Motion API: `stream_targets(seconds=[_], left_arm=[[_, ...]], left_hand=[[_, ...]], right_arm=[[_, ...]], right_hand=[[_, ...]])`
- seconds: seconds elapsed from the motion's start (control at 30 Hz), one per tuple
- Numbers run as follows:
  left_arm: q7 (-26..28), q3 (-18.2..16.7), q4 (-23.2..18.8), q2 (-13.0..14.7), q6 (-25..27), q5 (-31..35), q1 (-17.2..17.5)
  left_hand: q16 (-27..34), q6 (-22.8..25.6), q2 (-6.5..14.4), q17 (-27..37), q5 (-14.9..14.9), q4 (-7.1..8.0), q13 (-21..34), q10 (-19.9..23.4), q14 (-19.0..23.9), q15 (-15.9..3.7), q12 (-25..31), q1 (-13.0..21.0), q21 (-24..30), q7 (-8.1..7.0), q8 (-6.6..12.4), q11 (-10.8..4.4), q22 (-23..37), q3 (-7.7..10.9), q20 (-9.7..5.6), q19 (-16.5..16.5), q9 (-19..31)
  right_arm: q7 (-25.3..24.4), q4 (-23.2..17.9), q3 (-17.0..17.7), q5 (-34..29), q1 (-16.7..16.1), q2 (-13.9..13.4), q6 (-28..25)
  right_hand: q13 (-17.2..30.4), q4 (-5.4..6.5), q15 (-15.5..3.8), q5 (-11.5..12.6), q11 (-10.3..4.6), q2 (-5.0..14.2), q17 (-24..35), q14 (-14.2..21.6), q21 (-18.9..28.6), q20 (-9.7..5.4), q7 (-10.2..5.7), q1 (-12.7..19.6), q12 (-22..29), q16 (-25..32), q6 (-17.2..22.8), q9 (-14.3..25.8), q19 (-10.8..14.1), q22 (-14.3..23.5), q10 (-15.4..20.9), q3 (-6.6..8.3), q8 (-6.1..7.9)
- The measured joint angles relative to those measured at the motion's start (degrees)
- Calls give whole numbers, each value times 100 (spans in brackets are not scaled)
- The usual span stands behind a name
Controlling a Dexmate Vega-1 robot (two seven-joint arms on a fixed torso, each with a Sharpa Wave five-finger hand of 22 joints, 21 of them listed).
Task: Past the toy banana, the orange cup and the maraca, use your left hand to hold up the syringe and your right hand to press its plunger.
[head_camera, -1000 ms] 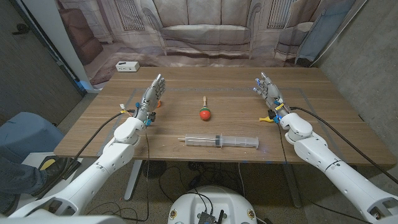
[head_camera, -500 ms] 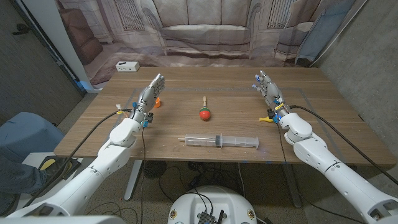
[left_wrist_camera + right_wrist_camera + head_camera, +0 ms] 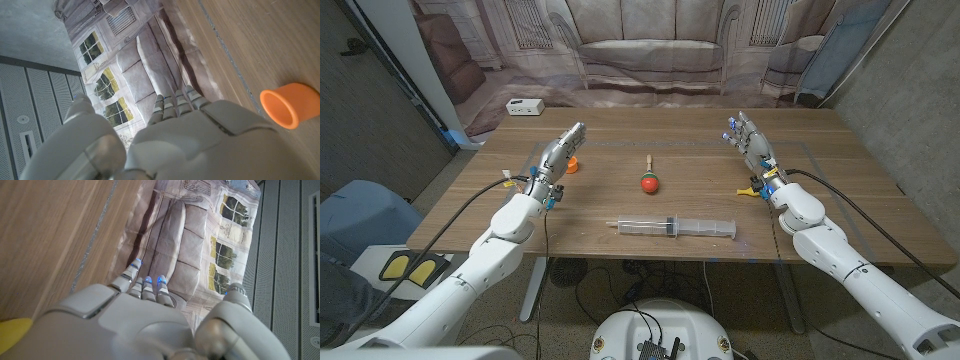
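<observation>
Syringe (image 3: 677,228) lies on its side near the front edge of the wooden table (image 3: 840,200), about midway between the two arms, its clear barrel toward the robot's left and its plunger end toward the right. Neither hand touches it. The left hand (image 3: 560,158) hangs over the far left of the table with its fingers extended and apart, holding nothing, just beside the orange cup (image 3: 572,165); in the left wrist view that cup (image 3: 285,104) stands upright close to the hand. The right hand (image 3: 750,145) is likewise released, fingers spread, over the far right, with the toy banana (image 3: 749,188) near its wrist. The maraca (image 3: 649,178) lies between them, behind the syringe.

The step in hand is the left hand's reach. It would do well to come back toward the front edge, clear of the cup, and close around the barrel rather than the plunger, leaving the right end free. Lifting it level should give the right hand a straight push. Which end carries the thumb rest is probably the right one, though the picture is too small to be sure.
</observation>
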Motion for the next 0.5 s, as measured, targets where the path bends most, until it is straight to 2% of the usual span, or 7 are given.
stream_targets(seconds=[0.2,0.4,0.5], left_arm=[[64,-33,-62,68,-133,204,57],[123,-46,-129,124,-213,402,91],[158,-48,-170,154,-225,482,107]], left_hand=[[0,46,69,0,-10,-45,0,53,72,-11,0,69,0,-13,0,8,0,45,61,61,0],[0,46,66,1,-22,-69,-1,84,98,6,0,142,0,-13,0,-23,0,69,35,87,0],[0,108,71,1,-21,-78,-1,136,98,7,21,147,0,-12,0,-13,0,78,65,119,0]], right_arm=[[130,14,37,74,-77,32,219],[150,-44,102,87,-204,5,346],[121,-82,121,74,-247,-12,372]], right_hand=[[0,0,2,0,-10,0,0,118,0,60,1,0,37,39,80,0,138,0,134,0,13],[0,0,22,0,-27,1,-1,220,0,58,0,0,50,58,80,0,200,0,234,0,13],[14,9,6,0,-21,1,-1,394,0,80,-92,1,108,100,214,0,222,14,428,-9,53]])
